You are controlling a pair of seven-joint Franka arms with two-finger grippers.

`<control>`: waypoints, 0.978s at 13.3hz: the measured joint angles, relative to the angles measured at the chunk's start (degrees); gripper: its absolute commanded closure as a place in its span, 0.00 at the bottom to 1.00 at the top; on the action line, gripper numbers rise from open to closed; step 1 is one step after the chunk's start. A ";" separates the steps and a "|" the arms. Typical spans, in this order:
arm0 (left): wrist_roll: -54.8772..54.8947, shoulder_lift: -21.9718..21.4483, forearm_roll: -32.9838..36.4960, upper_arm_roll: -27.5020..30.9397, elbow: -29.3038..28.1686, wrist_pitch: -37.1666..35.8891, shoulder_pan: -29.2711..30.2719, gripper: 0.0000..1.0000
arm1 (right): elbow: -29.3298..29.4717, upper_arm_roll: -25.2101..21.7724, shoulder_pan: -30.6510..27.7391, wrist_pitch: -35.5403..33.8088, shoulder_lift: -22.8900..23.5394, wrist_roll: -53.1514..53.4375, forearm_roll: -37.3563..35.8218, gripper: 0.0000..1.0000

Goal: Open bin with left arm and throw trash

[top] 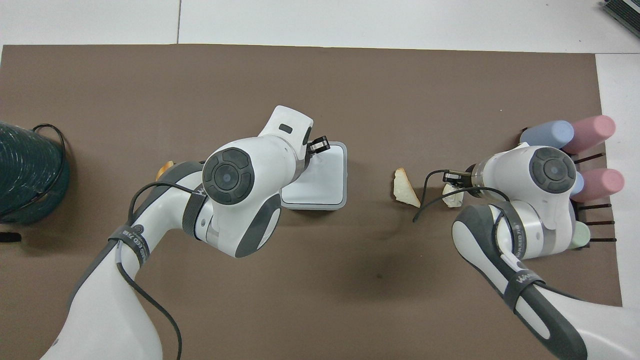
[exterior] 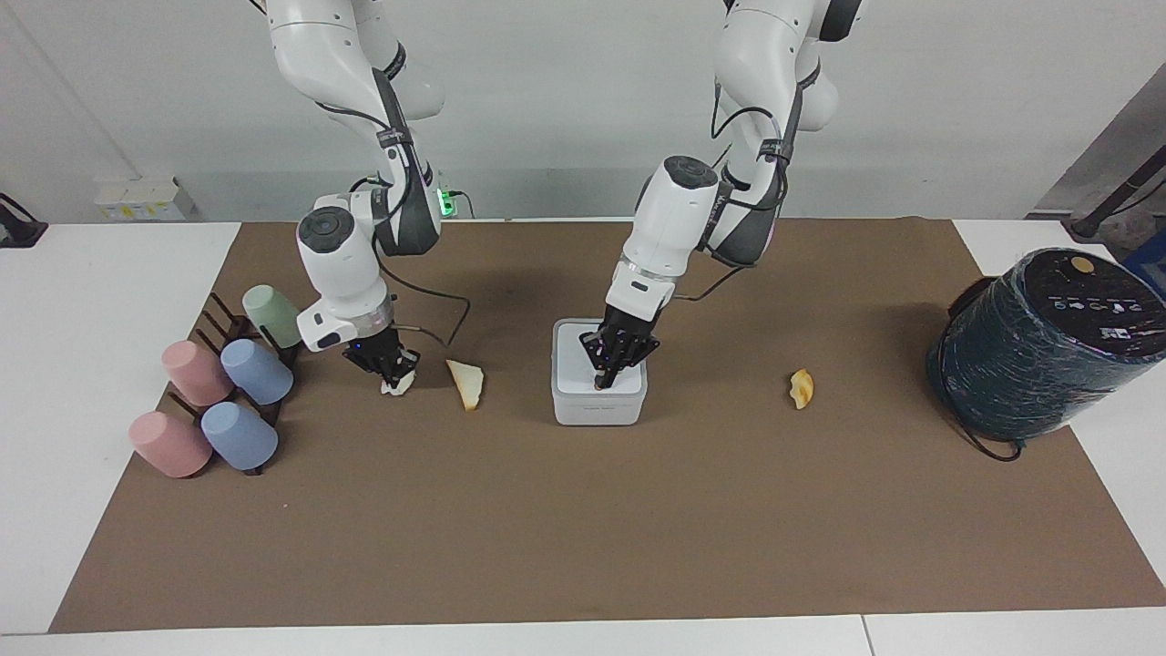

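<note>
One bin (exterior: pixel 598 385), lid down, three scraps: left tool (exterior: pixel 605 381), slightly open, touched the lid; right tool (exterior: pixel 393 376) pinched the whitish lump (exterior: pixel 398 386).

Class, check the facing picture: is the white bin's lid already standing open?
No: the bin has its lid lying flat and closed, with the left pincer pressing down at the lid's brown dot.

The left arm (top: pixel 240 200) hides, apparently, most of the orange scrap (top: pixel 165 169).
</note>
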 measured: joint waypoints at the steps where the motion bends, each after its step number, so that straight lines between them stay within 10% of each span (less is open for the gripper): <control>1: 0.00 -0.01 -0.04 0.15 1.13 -2.24 0.07 0.87 | 1.04 -0.01 -0.01 0.00 -0.19 0.58 0.00 1.00; 7: 5.61 -1.20 0.88 1.71 15.95 -29.50 7.92 0.87 | 9.79 1.50 0.17 -5.28 -2.25 9.00 0.27 1.00; 13: 28.88 -3.06 0.94 1.93 9.11 -31.73 16.03 0.64 | 15.23 7.16 7.77 -7.61 -2.47 31.12 1.35 1.00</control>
